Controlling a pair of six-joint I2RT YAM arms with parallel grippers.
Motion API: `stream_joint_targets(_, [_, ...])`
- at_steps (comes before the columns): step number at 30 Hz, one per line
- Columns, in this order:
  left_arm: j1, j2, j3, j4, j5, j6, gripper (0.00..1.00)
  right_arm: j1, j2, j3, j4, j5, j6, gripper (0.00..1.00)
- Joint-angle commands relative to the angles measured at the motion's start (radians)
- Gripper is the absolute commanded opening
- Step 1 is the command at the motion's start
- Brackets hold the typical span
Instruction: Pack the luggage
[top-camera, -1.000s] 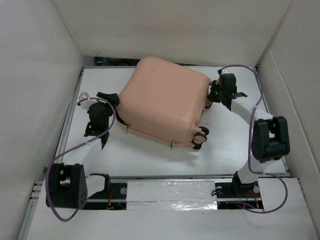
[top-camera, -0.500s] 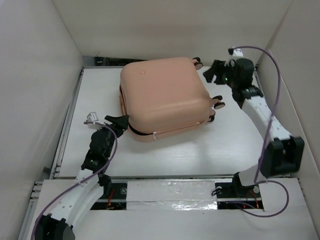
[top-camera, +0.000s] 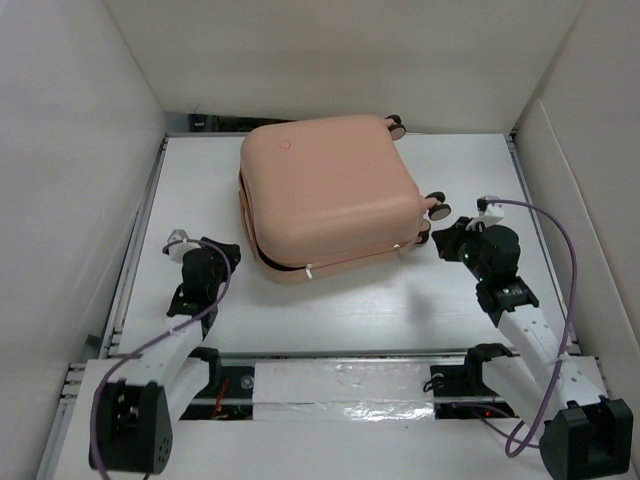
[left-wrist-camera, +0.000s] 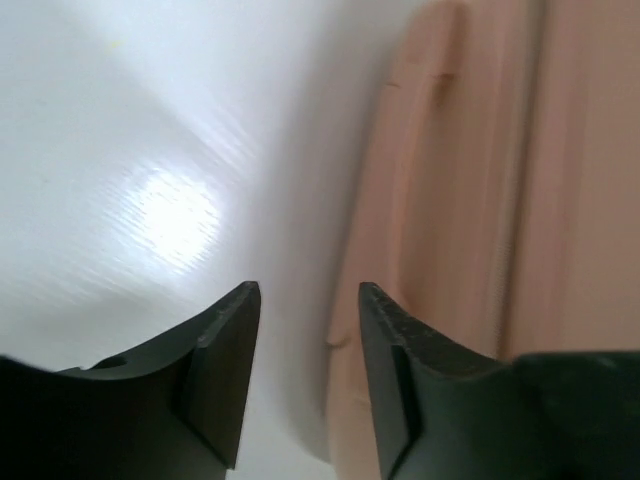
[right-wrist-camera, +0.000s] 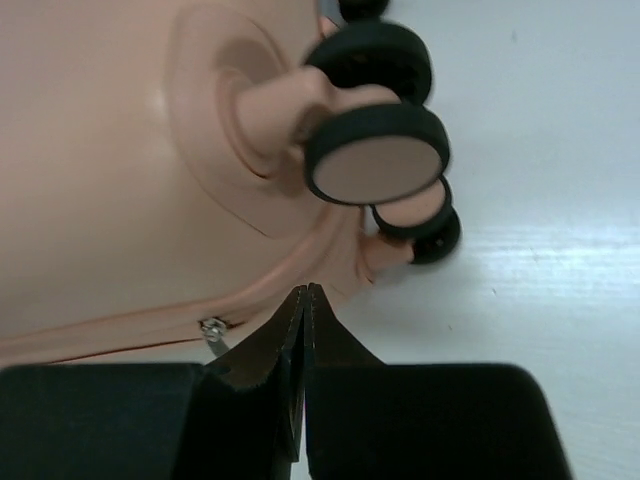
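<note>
Overhead and wrist views, read from the near edge of the bench outward.

Nearest me, the two arm bases sit on the white bench top (top-camera: 350, 300), one toward each near corner. Toward the left edge, the left gripper (left-wrist-camera: 308, 300) points at the near-left corner of the luggage (top-camera: 330, 195), a large peach-pink hard-shell suitcase with rounded corners. Its black fingers stand apart with only bare bench between them. The pink shell lies just beside the right-hand finger, and I cannot tell whether they touch.

Toward the right edge, the right gripper (right-wrist-camera: 304, 300) faces the suitcase's near-right corner. Its two fingers are pressed together and hold nothing. In its wrist view a small silver zipper pull (right-wrist-camera: 212, 330) hangs from the shell's seam just left of the fingertips, and a black-and-pink double wheel (right-wrist-camera: 375, 165) juts out above them.

Beyond both grippers, the suitcase lies flat on one broad face, closed, across the middle of the bench and reaching close to the far edge. A dark zipper seam runs round its left and near sides. Its wheels point toward the right edge — one pair at the far corner of that side, one at the near corner.
</note>
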Motion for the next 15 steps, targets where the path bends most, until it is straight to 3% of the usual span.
stream_joint_targets(1, [0.105, 0.174, 0.084, 0.164, 0.159, 0.008, 0.42, -0.009, -0.025, 0.008, 0.021, 0.030, 0.006, 0.05])
stream_joint_targets(7, [0.115, 0.346, 0.124, 0.327, 0.224, 0.003, 0.47, -0.009, -0.039, -0.010, 0.038, 0.030, 0.013, 0.10])
stream_joint_targets(15, [0.075, 0.363, 0.155, 0.352, 0.218, 0.049, 0.54, -0.019, -0.019, -0.019, 0.054, 0.015, 0.005, 0.12])
